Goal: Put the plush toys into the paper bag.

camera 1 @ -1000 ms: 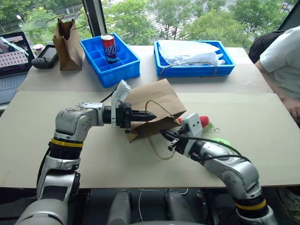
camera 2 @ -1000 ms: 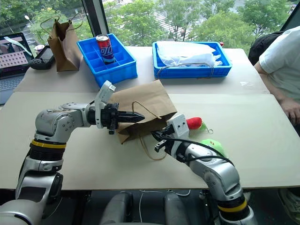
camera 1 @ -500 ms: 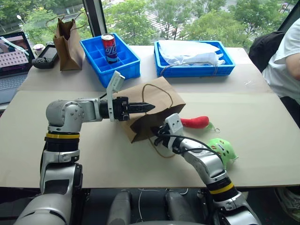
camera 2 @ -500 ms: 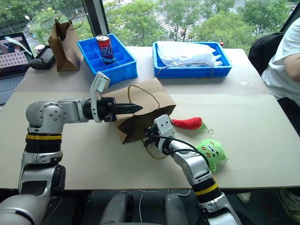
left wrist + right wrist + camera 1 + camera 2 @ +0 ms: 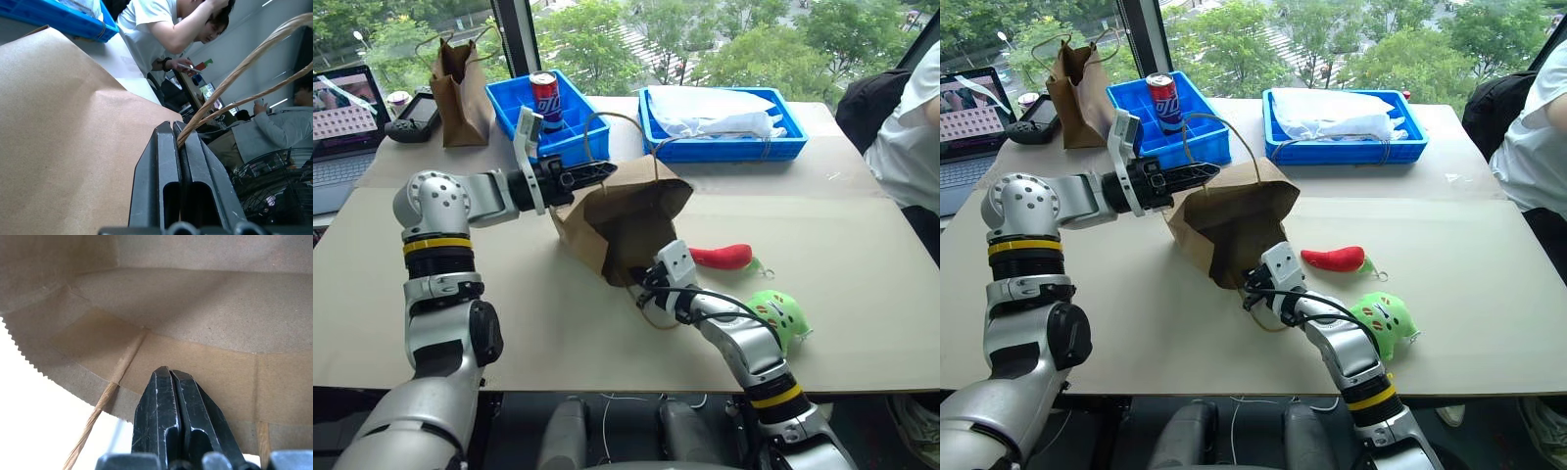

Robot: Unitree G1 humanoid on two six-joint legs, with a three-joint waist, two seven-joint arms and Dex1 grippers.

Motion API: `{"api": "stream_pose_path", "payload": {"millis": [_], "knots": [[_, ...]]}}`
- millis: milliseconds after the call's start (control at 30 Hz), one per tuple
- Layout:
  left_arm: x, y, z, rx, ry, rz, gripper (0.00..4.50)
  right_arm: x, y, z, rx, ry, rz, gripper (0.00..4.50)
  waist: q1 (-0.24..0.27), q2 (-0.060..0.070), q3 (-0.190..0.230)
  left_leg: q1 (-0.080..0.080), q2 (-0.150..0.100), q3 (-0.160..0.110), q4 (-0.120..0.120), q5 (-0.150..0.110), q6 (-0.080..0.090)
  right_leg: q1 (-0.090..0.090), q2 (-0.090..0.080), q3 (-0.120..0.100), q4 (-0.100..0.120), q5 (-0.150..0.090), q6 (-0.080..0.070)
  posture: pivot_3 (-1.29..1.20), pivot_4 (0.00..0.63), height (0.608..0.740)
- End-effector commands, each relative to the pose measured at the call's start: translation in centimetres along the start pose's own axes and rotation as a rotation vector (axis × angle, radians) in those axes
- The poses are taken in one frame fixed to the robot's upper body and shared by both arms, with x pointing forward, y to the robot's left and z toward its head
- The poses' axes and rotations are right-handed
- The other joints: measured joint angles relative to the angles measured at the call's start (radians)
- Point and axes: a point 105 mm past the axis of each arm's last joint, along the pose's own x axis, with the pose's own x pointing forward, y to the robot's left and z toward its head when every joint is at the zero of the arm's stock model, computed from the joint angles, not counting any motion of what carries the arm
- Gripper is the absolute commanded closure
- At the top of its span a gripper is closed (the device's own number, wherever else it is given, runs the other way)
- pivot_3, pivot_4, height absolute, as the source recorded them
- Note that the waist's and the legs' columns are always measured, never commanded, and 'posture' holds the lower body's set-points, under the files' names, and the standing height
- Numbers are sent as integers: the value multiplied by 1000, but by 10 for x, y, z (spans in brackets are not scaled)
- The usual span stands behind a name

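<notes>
Paper bag [image 5: 622, 220]: resting on the table, tilted; long axis runs from the low far end up to its mouth, which opens toward the robot.
Left gripper [image 5: 177, 128]: clamped on the bag's handle [image 5: 230, 78] at the upper rim of the mouth.
Right gripper [image 5: 169, 373]: shut and empty, reaching over the lower rim of the mouth.
Chili toy [image 5: 722, 257]: lies on the table just right of the bag, stem pointing right.
Green toy [image 5: 779, 315]: on the table, nearer the robot, beside the right arm.
</notes>
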Motion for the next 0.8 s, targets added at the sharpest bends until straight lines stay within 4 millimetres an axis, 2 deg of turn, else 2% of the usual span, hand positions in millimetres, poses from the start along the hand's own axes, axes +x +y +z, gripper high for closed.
{"api": "stream_pose_path", "payload": {"millis": [33, 267, 400, 500, 633, 800], "knots": [[0, -12, 15, 40, -42, -21, 4500, -5, 1, -26, 52, 91, -8, 4471, 0, 0, 0, 0, 0, 0, 0, 0, 0, 0, 0, 0, 0, 0, 0, 0, 150, 698], [4, -19, -3, 3, 16, -78, 4500, -7, -1, -22, 20, 81, -14, 4471, 1, 0, 0, 0, -1, 0, 0, 0, 0, 0, -1, 0, 0, 0, 0, 0, 150, 698], [3, -24, -9, 6, 43, -98, 4500, -13, -8, 2, -9, -10, -15, 4471, 0, 0, 0, 0, -1, 0, 0, 0, 0, 0, -1, 0, 0, 0, 0, 0, 150, 698], [2, -25, -10, 7, 44, -93, 4500, -21, -15, 23, 37, -76, -16, 4471, 1, 0, 0, -1, -1, 0, 0, 0, -1, -1, -1, 0, 0, 0, 0, 0, 150, 698], [2, -28, -18, -7, 72, -114, 4500, -47, -18, 66, 115, -184, 61, 3349, -2, 0, 0, -2, -1, -1, -1, 1, -1, -2, -1, 0, 0, 0, 0, 0, 150, 698], [1, -35, -22, -5, 90, -147, 4500, -97, -37, 102, 46, -194, 76, 1725, -1, 0, 0, -2, -2, -1, -1, 1, -1, -2, -2, 0, 0, 0, 0, 0, 150, 698]]}}
